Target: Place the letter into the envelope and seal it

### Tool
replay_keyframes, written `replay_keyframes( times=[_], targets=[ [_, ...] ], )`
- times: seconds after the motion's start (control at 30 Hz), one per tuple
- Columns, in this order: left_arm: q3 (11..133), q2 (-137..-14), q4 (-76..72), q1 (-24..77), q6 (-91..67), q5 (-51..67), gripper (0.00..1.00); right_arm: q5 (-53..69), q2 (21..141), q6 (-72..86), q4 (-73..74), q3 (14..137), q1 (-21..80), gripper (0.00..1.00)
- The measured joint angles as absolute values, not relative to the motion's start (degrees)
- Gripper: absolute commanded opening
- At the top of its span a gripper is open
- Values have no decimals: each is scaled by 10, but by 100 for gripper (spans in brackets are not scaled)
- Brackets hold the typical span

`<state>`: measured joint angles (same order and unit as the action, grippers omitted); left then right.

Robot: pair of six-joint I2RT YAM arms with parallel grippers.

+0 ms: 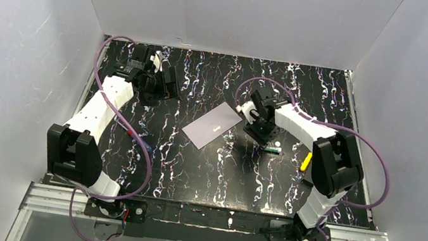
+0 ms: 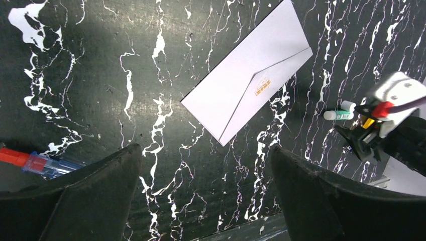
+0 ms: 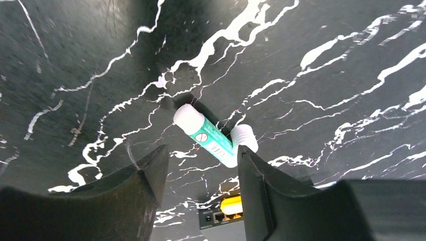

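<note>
left fingers (image 1: 168,88): wide apart, holding nothing, at the far left of the counter (image 1: 190,174).
right fingers (image 1: 262,135): spread, empty, straddling the glue stick (image 3: 206,134).
envelope (image 2: 248,79): flat mid-counter, flap down; we see no letter, so cannot tell if it is inside.
risk: the tube lies slanted across the gap, so we think closing may roll it or catch its loose cap (image 3: 244,139).
views: left wrist shows the flap seam; only right wrist shows the cap off.

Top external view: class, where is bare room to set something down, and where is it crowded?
Bare: the near middle of the table, between envelope and arm bases; also the far strip behind the envelope. Crowded: right of the envelope, around the glue stick and right gripper.
</note>
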<state>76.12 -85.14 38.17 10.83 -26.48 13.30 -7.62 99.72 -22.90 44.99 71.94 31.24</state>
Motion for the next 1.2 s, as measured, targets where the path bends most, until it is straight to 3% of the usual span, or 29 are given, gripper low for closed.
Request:
replay_keyframes(
  times=[0.27,0.63,0.8,0.97,1.2],
  targets=[
    [761,-863,383,99,-262,156,98,-83,1028,-306,471,719,316,59],
    [761,-888,382,82,-266,185,98,-93,1035,-341,418,665,322,47],
    [761,-888,383,79,-267,185,98,-87,1039,-347,415,665,323,31],
    [761,-888,390,71,-267,172,98,-78,1040,-348,416,665,320,5],
    [755,-884,373,65,-266,206,96,26,1038,-311,411,689,295,3]
  ],
)
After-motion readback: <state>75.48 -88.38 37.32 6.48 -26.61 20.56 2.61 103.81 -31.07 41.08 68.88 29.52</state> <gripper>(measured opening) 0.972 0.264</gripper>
